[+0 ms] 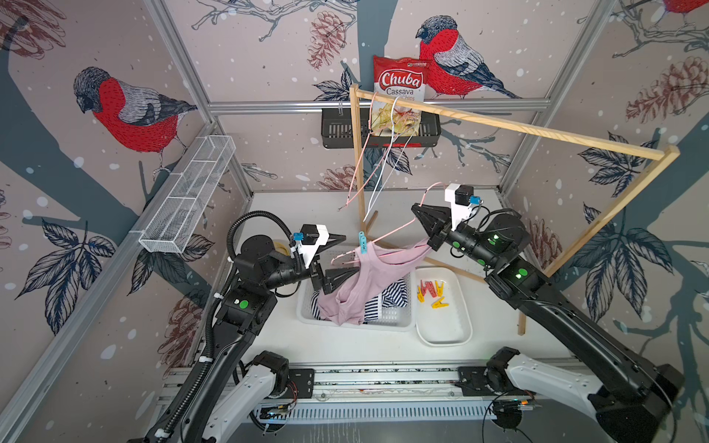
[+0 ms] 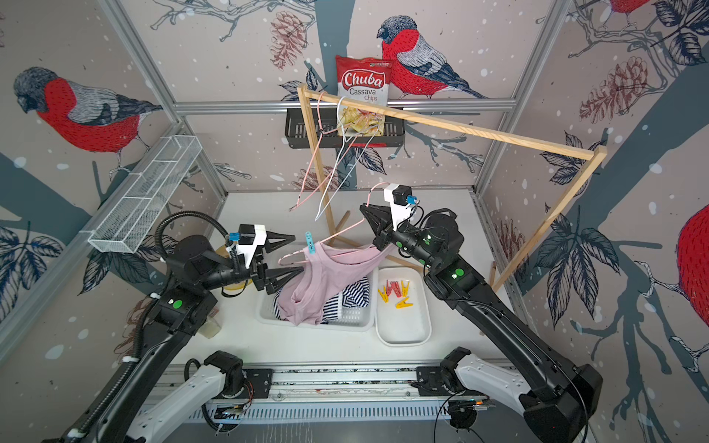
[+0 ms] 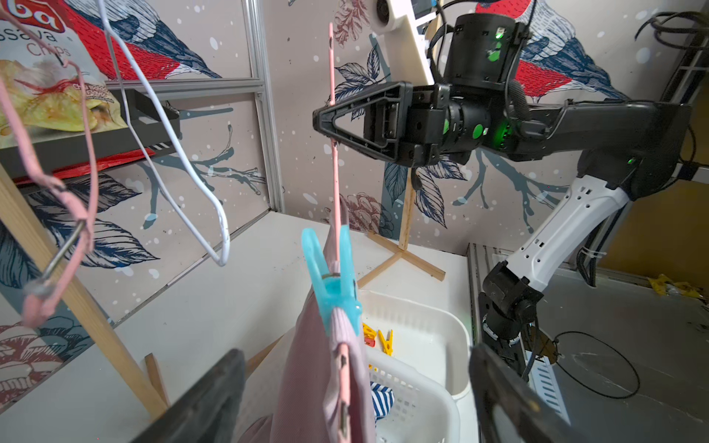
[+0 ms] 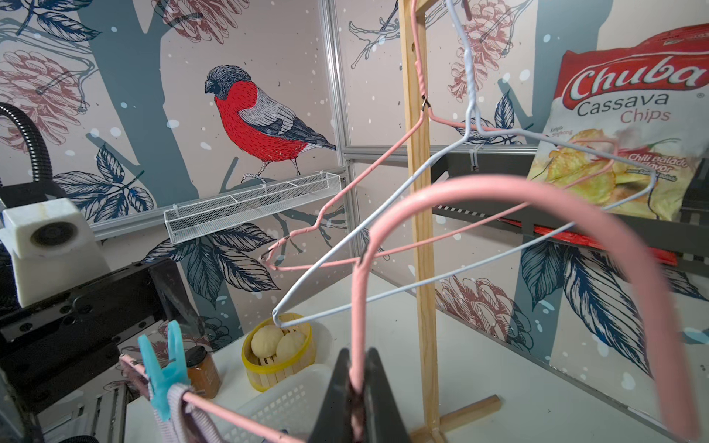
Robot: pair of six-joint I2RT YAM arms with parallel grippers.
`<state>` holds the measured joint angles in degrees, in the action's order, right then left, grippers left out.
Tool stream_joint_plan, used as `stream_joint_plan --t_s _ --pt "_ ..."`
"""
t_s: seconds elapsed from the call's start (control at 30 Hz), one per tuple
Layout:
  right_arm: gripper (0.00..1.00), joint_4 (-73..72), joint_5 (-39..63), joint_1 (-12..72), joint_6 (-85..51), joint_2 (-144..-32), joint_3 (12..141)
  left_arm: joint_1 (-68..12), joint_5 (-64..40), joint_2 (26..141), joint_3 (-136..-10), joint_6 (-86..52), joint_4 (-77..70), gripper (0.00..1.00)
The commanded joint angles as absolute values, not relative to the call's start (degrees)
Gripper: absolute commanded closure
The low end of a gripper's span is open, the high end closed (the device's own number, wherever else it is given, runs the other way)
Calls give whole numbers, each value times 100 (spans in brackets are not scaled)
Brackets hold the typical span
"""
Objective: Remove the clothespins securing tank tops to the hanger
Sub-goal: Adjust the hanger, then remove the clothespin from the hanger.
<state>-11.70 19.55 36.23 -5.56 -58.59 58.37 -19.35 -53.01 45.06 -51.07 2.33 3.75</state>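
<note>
Right hand (image 1: pixel 417 210) clenched on pink hanger (image 4: pixel 498 188), left hand (image 1: pixel 351 254) released beside mauve tank top (image 1: pixel 356 284), teal clothespin (image 1: pixel 362 242) clipping it

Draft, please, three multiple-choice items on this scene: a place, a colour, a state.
1. Where do the loose red and yellow clothespins lie?
A. in the white tray
B. on the wire shelf
C. on the wooden bar

2. What colour is the clothespin on the pink hanger?
A. yellow
B. teal
C. red

3. The right tool is:
A. open
B. shut on the pink hanger
C. shut on a clothespin

1 A: they lie in the tray.
2 B: it is teal in every view.
3 B: its jaws pinch the hanger's neck.
</note>
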Motion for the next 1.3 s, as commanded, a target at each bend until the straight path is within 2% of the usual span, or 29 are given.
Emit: stream_joint_plan --t_s 0.0,0.17,0.4,0.7,1.0,1.27 --pt "100 -1241 2677 3504 -393 -5791 5853 -1940 -5598 4583 -5271 268 284 2" --pt "100 -1063 2673 3521 -362 -5889 5950 -1936 -5758 4912 -5530 378 469 2" --pt "100 -946 1743 3899 -143 -6069 6059 -1934 -5772 5236 -5613 -8 239 14" --pt "100 -940 1453 3968 -70 -6135 6109 -1951 -5488 5177 -5651 -11 365 21" --pt "100 -966 1449 3990 -88 -6152 6108 -2114 -5144 5461 -5687 4 468 36" --pt "100 -940 1423 3990 -53 -6133 6091 -2145 -5216 5564 -5832 -26 387 57"
